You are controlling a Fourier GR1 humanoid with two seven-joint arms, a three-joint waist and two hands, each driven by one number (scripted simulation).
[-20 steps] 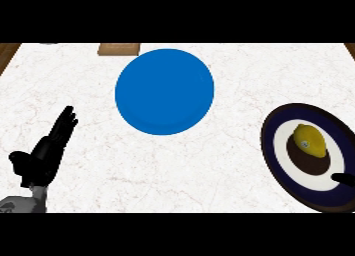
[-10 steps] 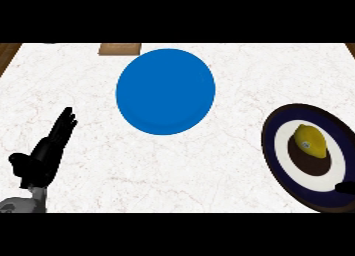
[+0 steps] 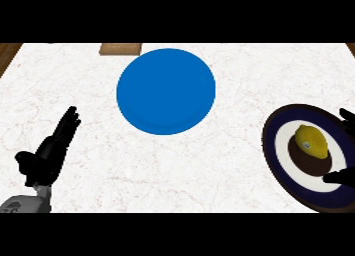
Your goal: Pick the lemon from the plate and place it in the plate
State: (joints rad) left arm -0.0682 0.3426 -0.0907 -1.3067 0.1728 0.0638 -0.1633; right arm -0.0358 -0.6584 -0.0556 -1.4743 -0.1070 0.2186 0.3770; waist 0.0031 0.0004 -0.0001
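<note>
Lower left of frame: my left hand (image 3: 51,152) rests on the tabletop (image 3: 232,165), fingers straight and pressed together, parked because it has no job here. Upper centre: blue plate (image 3: 166,91), bare, presumably the drop target. Brown block (image 3: 120,48) at the top edge, cut off, can't identify it. Right side: lemon (image 3: 313,141) sits on the dark plate (image 3: 279,165), near its middle. My right hand (image 3: 347,176) brackets that plate from the frame's right edge, spread, fingertips above and thumb below the lemon, not touching it yet. Palm is out of frame.
</note>
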